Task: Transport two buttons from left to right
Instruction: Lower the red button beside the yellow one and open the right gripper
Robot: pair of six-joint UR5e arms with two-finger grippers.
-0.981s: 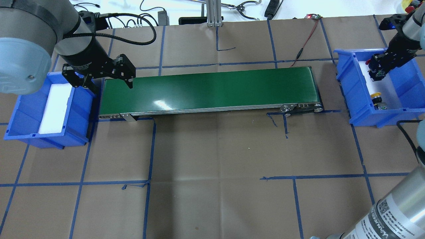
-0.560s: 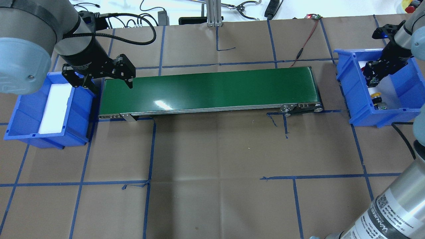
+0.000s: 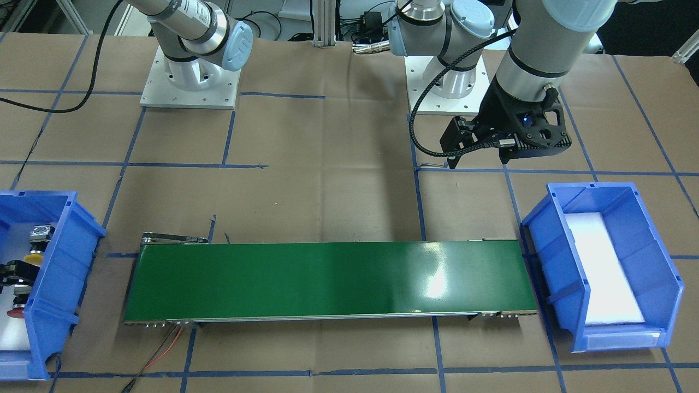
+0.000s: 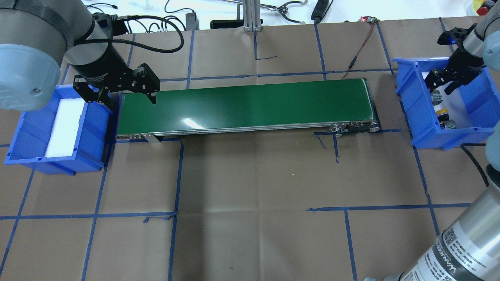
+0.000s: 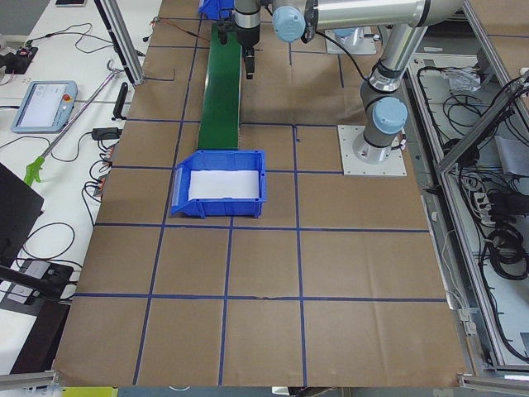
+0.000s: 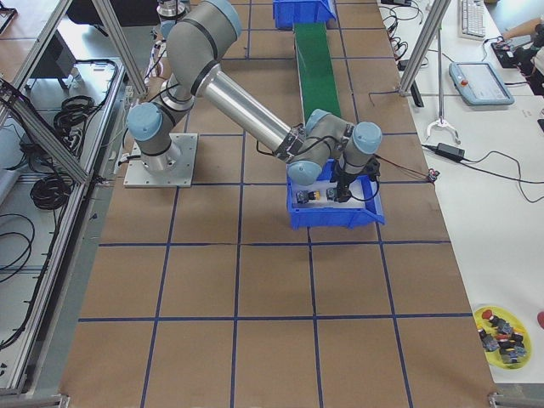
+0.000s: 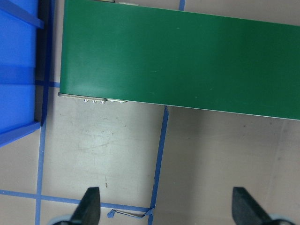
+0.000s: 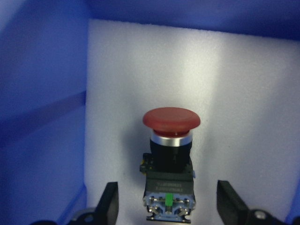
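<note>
The red button (image 8: 171, 154) lies on the white foam in the right blue bin (image 4: 420, 128), red cap away from the wrist camera. My right gripper (image 8: 168, 206) is open and hangs just above it, a finger on each side and not touching it. In the overhead view only its grey body (image 4: 436, 96) shows below the right gripper (image 4: 442, 82). The yellow button (image 4: 443, 114) lies in the same bin, nearer the robot. It also shows in the front view (image 3: 34, 255). My left gripper (image 4: 129, 97) is open and empty above the paper beside the conveyor's left end.
A green conveyor belt (image 4: 246, 107) runs between the two bins. The left blue bin (image 4: 95, 128) holds only a white foam pad. Brown paper with blue tape lines covers the table. Cables and tools lie along the far edge.
My right gripper, shut on the red button a second ago, has sunk into the right bin and opened. The button now lies on the foam. The left arm has not moved.
</note>
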